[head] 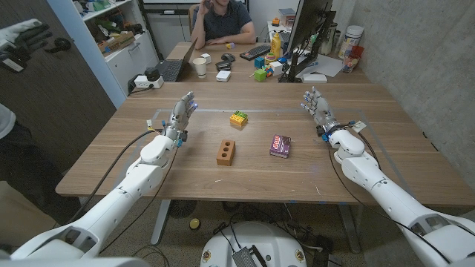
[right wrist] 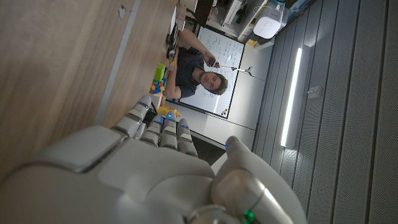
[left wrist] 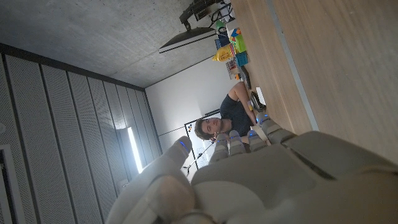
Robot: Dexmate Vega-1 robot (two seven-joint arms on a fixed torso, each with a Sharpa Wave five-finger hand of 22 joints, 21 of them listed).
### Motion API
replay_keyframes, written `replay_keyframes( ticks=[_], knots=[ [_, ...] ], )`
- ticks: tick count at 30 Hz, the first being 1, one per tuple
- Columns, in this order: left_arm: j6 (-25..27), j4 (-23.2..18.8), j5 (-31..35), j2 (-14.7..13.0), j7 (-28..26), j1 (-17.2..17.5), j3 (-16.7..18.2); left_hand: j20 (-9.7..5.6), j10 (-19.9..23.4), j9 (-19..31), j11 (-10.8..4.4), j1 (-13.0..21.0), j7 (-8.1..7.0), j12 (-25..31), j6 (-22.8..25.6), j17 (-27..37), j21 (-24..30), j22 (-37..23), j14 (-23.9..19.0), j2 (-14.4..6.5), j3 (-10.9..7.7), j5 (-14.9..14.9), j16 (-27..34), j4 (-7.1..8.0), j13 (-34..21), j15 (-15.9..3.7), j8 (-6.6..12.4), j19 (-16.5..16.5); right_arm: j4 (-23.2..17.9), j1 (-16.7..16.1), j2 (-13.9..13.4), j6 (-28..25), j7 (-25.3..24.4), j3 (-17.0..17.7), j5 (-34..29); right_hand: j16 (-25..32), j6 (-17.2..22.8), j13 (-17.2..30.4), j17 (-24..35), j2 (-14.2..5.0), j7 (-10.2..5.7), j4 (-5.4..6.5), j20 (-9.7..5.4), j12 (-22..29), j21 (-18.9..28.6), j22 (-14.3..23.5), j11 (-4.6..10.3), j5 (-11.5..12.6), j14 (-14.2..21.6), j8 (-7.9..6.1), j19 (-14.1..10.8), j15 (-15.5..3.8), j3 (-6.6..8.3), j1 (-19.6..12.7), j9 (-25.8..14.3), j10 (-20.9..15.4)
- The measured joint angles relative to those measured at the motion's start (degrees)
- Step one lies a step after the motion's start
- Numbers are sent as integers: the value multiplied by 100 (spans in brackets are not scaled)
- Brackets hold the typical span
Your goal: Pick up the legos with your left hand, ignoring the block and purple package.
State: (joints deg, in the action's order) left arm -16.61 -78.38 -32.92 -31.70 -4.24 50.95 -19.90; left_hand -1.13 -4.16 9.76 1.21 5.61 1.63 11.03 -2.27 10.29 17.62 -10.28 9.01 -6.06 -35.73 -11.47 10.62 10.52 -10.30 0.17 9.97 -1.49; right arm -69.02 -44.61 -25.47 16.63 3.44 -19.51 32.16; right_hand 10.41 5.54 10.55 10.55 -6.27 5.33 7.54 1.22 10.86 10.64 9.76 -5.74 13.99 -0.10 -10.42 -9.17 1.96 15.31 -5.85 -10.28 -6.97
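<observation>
Nearest to the robot, both arms reach in over the wooden table [head: 111, 174], and nothing has been picked up yet, so by my reckoning this is the very start: the reach for the legos has not begun. Between the two arms, a little further in, lie the brown block [head: 225, 152] and the purple package [head: 280, 145], side by side but apart, both to be left alone. The left hand [head: 180, 113] stands near the table's left side with its fingers apart and pointing away from the robot, holding nothing; the right hand [head: 318, 107] mirrors it on the other side, likewise spread and holding nothing. Just beyond the block, roughly level with the two hands, sit the legos [head: 238, 119], a small green and yellow stack, well apart from the left hand. The next move, I'd say, calls for the left hand to swing inward toward the legos, passing behind the block. A person [head: 221, 22] sits at the far desk
</observation>
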Motion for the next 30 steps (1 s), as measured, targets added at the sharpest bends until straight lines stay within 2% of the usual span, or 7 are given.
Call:
replay_keyframes(
  ticks=[4, 8, 10, 13, 18, 25, 30],
  knots=[
    [-6, -154, 147, -93, -209, 106, 49, 0, 0, 0, 0, 0, 0, 0, 0, 0, 0, 0, 0, 0, -7, 0, 0, 7, 0, 0, 0, 0, 275, 132, 322, -68, 208, 337, -467, 0, 0, 0, 0, 0, 0, 0, 0, 0, 0, 0, 0, 0, 0, 0, 0, 0, 0, 0, 0, 0],
    [-24, -244, 298, -134, -400, 163, 82, 0, 0, 0, 0, 0, 0, 0, 0, 0, 0, 0, 0, 0, -17, 0, 0, -3, 0, 0, 0, 0, 275, 132, 322, -119, 331, 337, -717, 0, 31, 0, 0, 0, 31, 0, 0, 0, 0, -1, 0, 0, 0, 0, 0, -1, 0, 0, 0, 0],
    [-34, -300, 389, -160, -506, 194, 97, 0, 0, -1, 0, 0, 0, 0, 0, 0, 0, 0, 0, 0, -24, 0, 0, -9, 0, 0, 0, 0, 471, 200, 709, -156, 417, 792, -902, 0, 31, 0, -1, 0, 31, 0, 0, 0, 0, 0, 0, 0, 0, 0, 0, -1, 0, 0, 1, 0],
    [-35, -404, 545, -196, -695, 236, 123, 45, 34, -1, -32, 0, -3, 23, 4, -1, 0, 1, -27, 0, -52, 0, 0, -37, 0, 27, 22, 46, 500, 206, 789, -183, 499, 889, -1048, 0, 31, 0, -1, 0, 31, 0, 0, 0, 0, -1, 31, -1, 0, 0, 0, -1, 0, 0, 1, -32],
    [-8, -500, 849, -231, -1012, 257, 136, 146, 162, -1, -106, 32, -159, 63, 188, -17, 0, 16, -153, -32, -136, 0, 0, -121, 0, 67, 80, 147, 580, 221, 1028, -219, 655, 1195, -1326, 0, 31, 0, -1, 0, 31, 0, 20, 0, 0, -1, 31, -1, 0, 0, -20, -1, 0, 0, 1, -31],
    [-18, -526, 1256, -243, -1357, 224, 165, 196, 572, -1, -214, 237, -276, 150, 653, -70, 0, 16, -627, -100, -211, 0, 44, -377, 1, -36, 141, 465, 641, 237, 1230, -243, 818, 1464, -1594, 0, 31, -1, -1, 0, 31, -2, 21, 0, 0, -1, 31, -1, 0, 0, -20, -2, -3, 0, 1, -31],
    [-69, -548, 1650, -270, -1649, 153, 180, 280, 898, -2, -278, 426, -518, 195, 1056, -70, 0, 16, -984, -57, -209, 0, 44, -630, 1, -134, 151, 736, 671, 246, 1314, -249, 895, 1583, -1710, 0, 52, -1, -1, 0, 9, -3, 21, 0, 0, -1, 1, -1, 0, 0, -20, -2, -3, 0, 1, -61]
  ],
)
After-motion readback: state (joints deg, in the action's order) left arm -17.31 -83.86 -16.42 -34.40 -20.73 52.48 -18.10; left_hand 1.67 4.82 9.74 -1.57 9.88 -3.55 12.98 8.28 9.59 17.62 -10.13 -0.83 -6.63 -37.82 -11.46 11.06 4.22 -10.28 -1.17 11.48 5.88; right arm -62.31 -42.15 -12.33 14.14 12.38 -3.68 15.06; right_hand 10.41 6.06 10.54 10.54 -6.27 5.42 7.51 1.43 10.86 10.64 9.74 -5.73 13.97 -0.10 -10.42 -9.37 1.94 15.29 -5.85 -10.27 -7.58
